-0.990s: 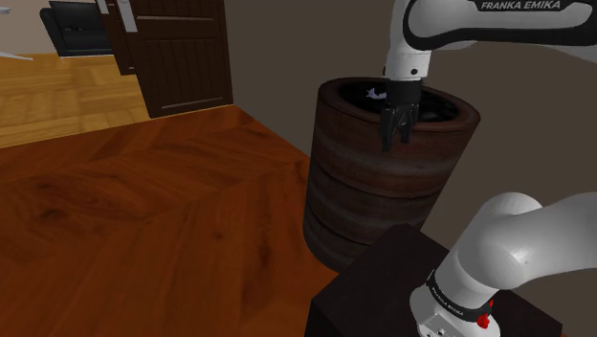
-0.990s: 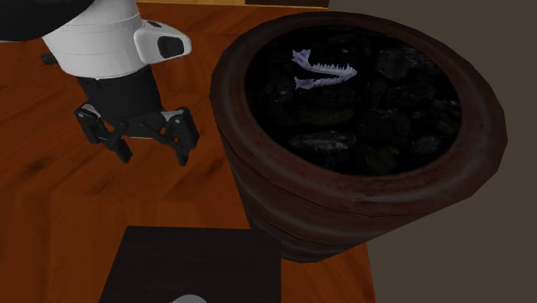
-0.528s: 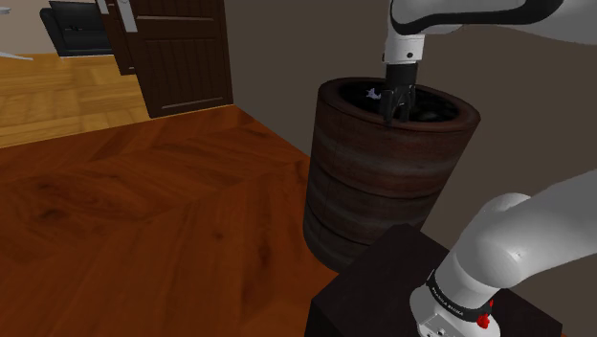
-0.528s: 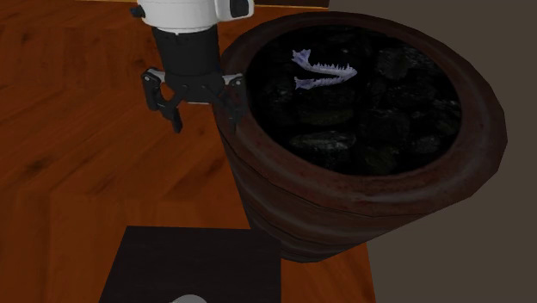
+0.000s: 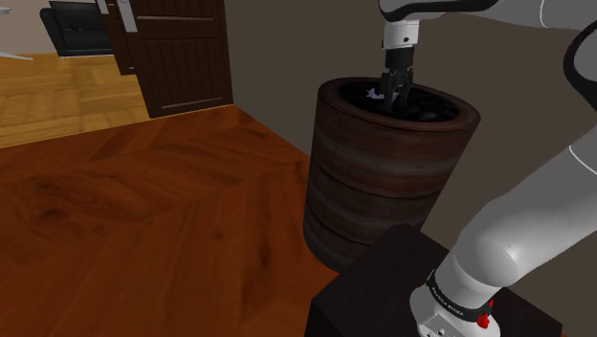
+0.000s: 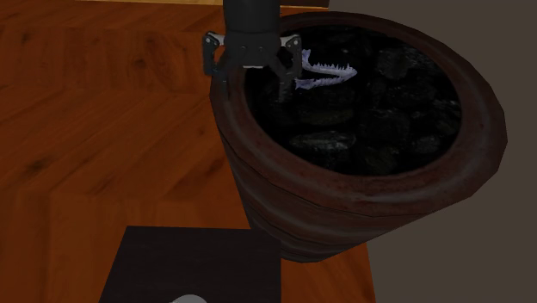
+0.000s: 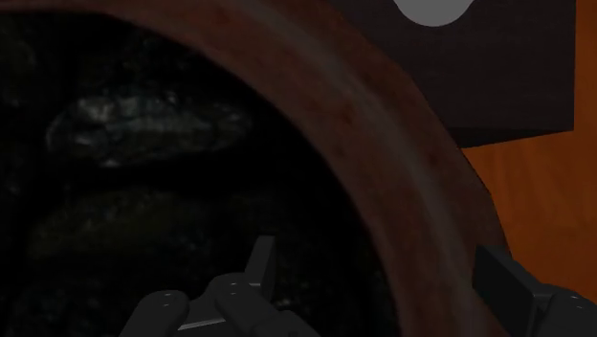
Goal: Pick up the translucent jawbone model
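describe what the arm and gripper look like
The arm is white and rounded, with dark joints. Near its base sit a black band with small white lettering and a red mark. The gripper is all black, with two blocky fingers.

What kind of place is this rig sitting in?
Probably a room in a house, perhaps a hallway or living area. The cues are a wooden parquet floor, a dark panelled door, and a big round brown planter filled with dark stones.
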Tool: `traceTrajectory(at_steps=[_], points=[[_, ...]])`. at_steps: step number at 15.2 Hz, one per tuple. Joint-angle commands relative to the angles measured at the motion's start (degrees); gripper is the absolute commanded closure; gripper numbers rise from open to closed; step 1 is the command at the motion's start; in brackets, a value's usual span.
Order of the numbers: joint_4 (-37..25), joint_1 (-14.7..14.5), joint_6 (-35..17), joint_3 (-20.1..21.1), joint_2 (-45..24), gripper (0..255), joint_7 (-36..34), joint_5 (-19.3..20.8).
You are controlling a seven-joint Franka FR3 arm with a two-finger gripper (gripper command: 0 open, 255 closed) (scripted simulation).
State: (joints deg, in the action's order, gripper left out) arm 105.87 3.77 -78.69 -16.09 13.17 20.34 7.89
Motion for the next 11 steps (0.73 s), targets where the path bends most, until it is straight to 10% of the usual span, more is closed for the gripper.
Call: traceTrajectory(at_steps=[1,8,11], points=[[-5.7,0.7,1.0,-1.6,-4.7,0,2.8,0.2],[-26.3,4.1,6.0,-5.3,-20.6,0,11.2,-1.5],[-22.8,3.9,3.5,-5.2,-19.7,0,10.6,-1.3]])
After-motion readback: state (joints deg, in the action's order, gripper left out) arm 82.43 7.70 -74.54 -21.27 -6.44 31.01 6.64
